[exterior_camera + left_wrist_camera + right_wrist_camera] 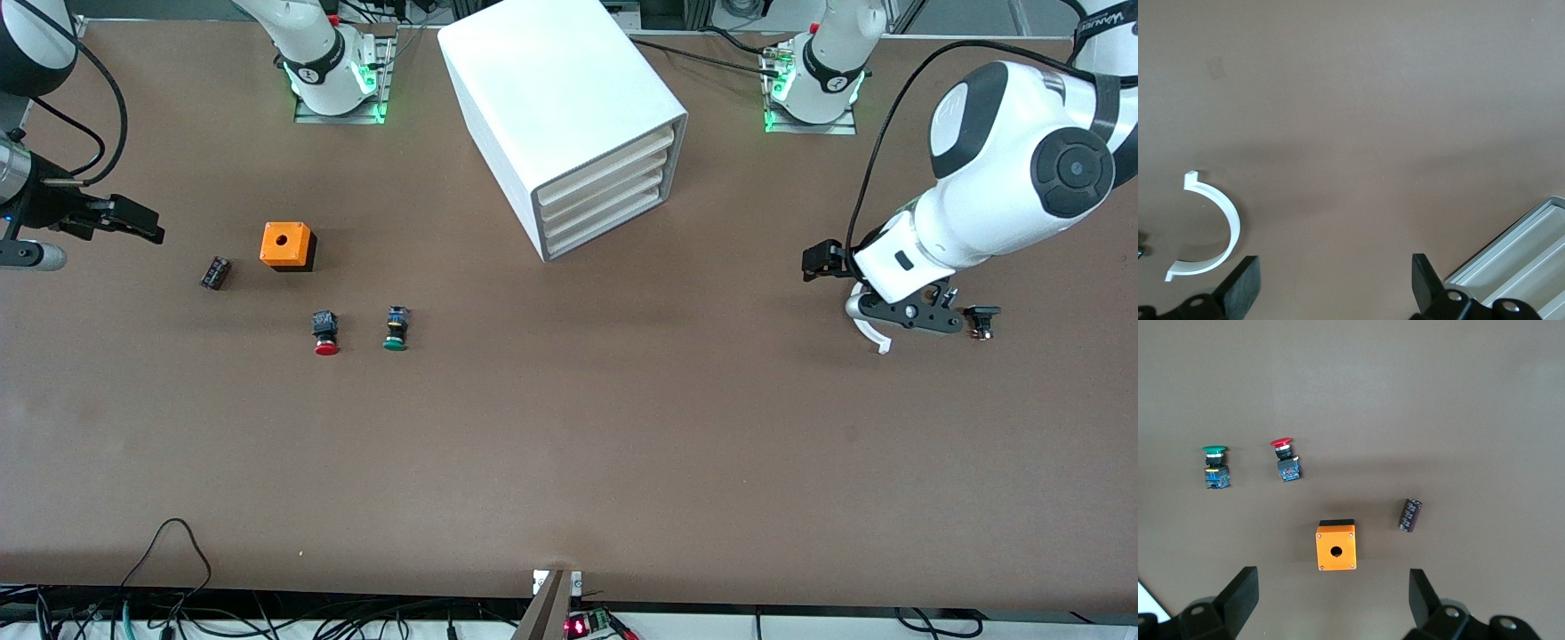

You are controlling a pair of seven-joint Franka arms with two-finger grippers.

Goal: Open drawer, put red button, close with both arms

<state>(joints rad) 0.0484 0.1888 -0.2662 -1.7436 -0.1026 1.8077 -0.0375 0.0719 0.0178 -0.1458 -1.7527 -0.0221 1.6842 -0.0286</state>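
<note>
The white cabinet (569, 107) stands at the middle of the table near the robots' bases, its four slat-fronted drawers (605, 191) all shut. The red button (326, 334) lies on the table toward the right arm's end, beside the green button (396, 329); it also shows in the right wrist view (1286, 460). My right gripper (133, 222) hangs over that end of the table, open and empty (1333, 600). My left gripper (902, 307) hangs over the left arm's end, open and empty (1335, 287), with a corner of the cabinet's drawers (1518, 280) in its view.
An orange box with a hole (287, 245) and a small black cylinder (214, 272) lie near the buttons. A white C-shaped piece (867, 327) and a small black part (981, 320) lie by the left gripper. Cables run along the table's near edge.
</note>
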